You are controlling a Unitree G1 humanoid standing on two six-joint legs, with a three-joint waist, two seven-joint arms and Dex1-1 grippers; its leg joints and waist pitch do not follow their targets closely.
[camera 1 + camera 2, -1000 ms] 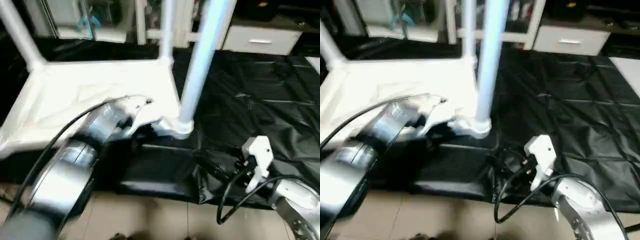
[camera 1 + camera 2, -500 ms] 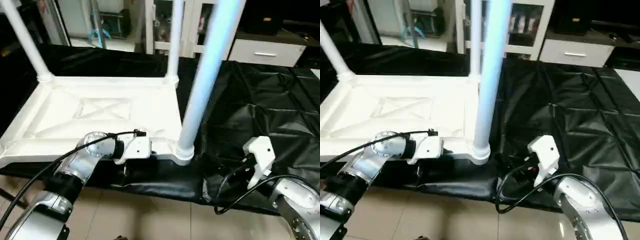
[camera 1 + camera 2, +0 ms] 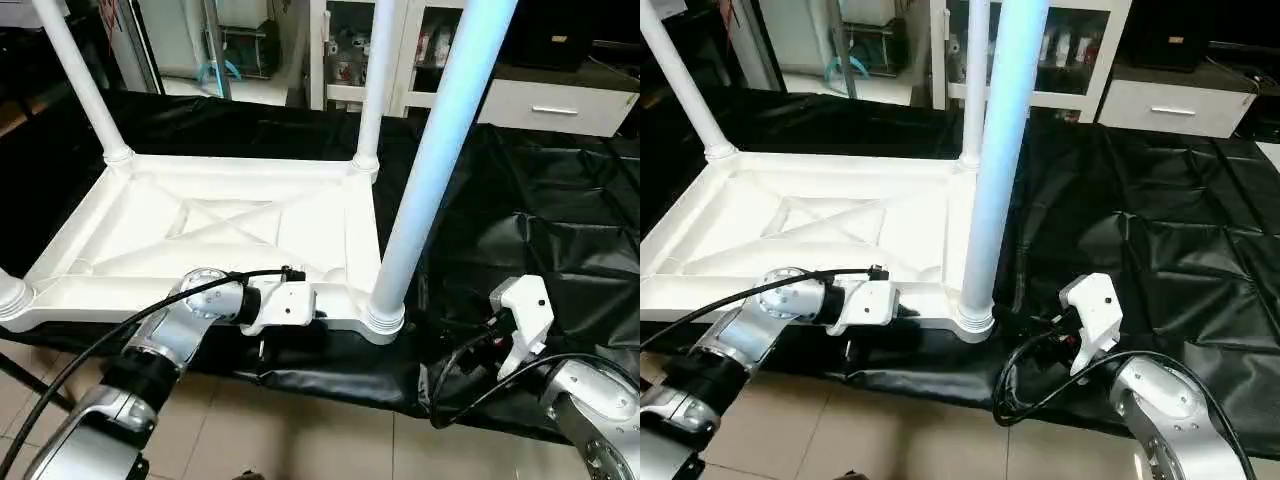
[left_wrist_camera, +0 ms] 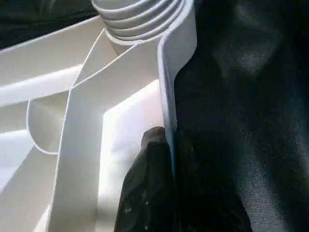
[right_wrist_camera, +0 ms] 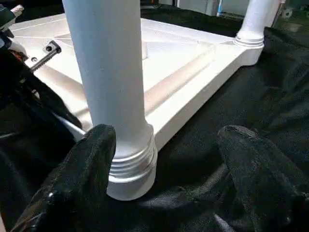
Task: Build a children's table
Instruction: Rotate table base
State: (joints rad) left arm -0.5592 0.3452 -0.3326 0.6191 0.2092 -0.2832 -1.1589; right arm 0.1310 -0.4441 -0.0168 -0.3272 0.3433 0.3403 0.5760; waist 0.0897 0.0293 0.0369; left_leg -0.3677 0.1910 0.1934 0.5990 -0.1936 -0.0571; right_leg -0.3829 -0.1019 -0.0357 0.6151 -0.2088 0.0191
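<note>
the children's table (image 3: 215, 225) lies upside down on a black sheet (image 3: 540, 200), its ribbed underside facing up, near the sheet's front edge. all four tube legs stand in their corner sockets: two at the far corners, one at the front-left corner by the frame edge, and the front-right leg (image 3: 440, 150) rising tall beside the sheet's open middle.

the left gripper (image 4: 166, 193) is closed on the tabletop's front rim (image 4: 166, 87), one black finger (image 4: 145, 188) inside the rim wall and the other outside, just beside the front-right socket. the right gripper (image 5: 164, 159) hangs wide open and holds nothing, its fingertips (image 5: 91, 159) level with the threaded collar (image 5: 130, 164) of that front-right leg, one pad just beside the collar and the other well apart over the sheet.

the step in hand looks like seating this last leg. to do it well, the left should pin the rim so the top cannot turn or slide, while the right closes low on the tube, squarely across it, and turns it without levering it sideways. whether the thread is fully home cannot be told here.
</note>
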